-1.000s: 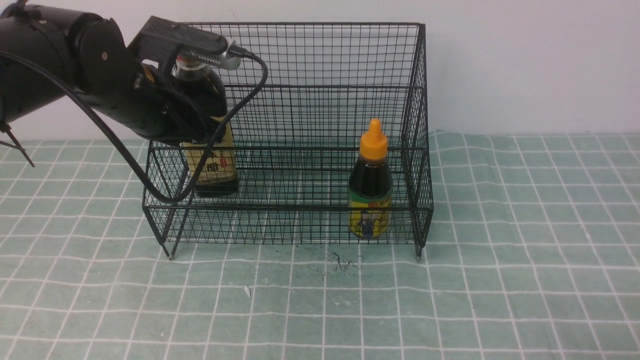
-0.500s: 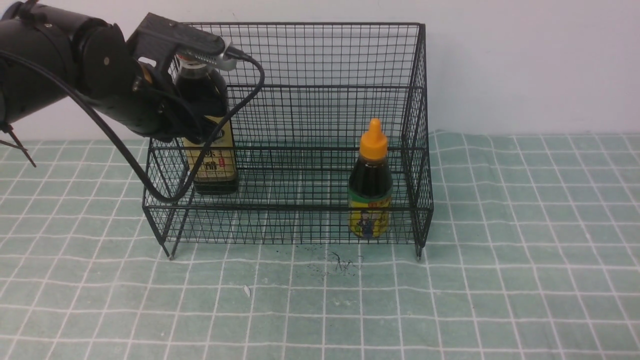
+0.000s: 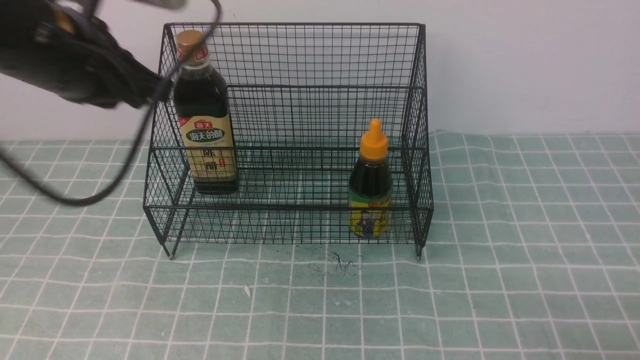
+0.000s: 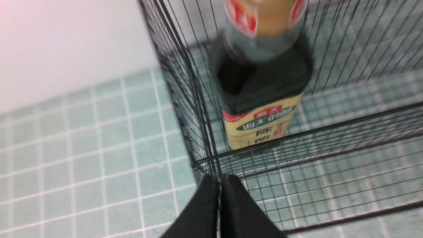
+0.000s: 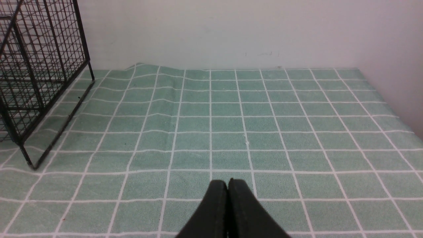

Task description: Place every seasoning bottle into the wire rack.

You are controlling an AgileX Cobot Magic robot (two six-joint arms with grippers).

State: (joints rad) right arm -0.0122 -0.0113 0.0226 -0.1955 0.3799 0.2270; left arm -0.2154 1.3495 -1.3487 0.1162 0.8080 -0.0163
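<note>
We see the left gripper (image 4: 219, 180) clenched on nothing, black wedge fingers pressed together; right gripper (image 5: 228, 183) likewise, over the checked green cloth (image 5: 264, 132). Two glossy dark bottles stand in the black wire rack (image 3: 320, 55): tall bottle (image 3: 206, 115) left, short bottle (image 3: 370, 182) right. Left arm (image 3: 70, 65) blurred, cropped.

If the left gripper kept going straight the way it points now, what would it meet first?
Probably the wire rack: in the left wrist view the left gripper, jaws shut, aims at the rack's front corner wires. The tall bottle stands just behind them. Depth is hard to judge.
</note>
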